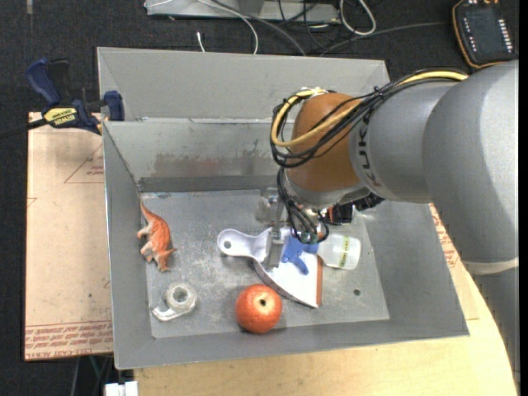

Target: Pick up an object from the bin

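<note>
Grey metal bin [206, 151], pincer [279, 248] over flat white scoop [237, 243], mid-floor

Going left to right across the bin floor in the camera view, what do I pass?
Orange toy dinosaur -> red apple -> small white container. The grey ring-shaped piece and the white scoop overlap these sideways, so they are left out.

Matt grey metal bin [124, 221] — scuffed

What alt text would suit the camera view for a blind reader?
A robot arm's gripper hangs low over a small heap of white and blue things in the middle of a grey metal bin. A red apple, an orange toy dinosaur and a grey metal piece lie apart.
</note>
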`<state>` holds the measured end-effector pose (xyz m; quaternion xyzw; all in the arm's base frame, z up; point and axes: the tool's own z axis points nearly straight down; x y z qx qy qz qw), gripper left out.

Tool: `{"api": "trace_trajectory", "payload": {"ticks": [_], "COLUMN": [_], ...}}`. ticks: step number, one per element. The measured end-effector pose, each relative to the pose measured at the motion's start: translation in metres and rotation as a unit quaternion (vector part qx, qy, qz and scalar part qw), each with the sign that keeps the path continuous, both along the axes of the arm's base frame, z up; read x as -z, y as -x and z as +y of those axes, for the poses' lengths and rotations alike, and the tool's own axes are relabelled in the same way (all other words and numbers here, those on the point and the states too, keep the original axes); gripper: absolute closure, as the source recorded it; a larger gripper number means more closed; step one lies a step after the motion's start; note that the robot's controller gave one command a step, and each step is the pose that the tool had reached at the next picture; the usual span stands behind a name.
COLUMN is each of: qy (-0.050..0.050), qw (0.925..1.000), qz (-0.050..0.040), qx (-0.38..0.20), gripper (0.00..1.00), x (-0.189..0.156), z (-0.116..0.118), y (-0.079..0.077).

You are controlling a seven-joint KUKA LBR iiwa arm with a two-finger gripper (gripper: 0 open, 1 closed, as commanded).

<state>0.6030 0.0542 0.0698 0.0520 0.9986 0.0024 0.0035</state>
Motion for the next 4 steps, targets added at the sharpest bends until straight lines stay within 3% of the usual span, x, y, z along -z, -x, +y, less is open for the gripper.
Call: {"api": "trace_trajectory", "payload": {"ticks": [1, 2, 3, 4], "qy": [0.0, -0.001, -0.001, -0.001], "qw": [1.0, 1.0, 1.0, 1.0], "qz": [-0.0002, -0.0058, -0.0058, -0.0016], "qx": [0.0, 0.006, 0.006, 0.006], "gripper": [0.0, 1.0, 1.0, 1.0], "x": [0.0, -0.002, -0.002, -0.046], "z": [0.0, 0.001, 0.001, 0.001], "y": [0.0, 0.002, 0.002, 0.004]}}
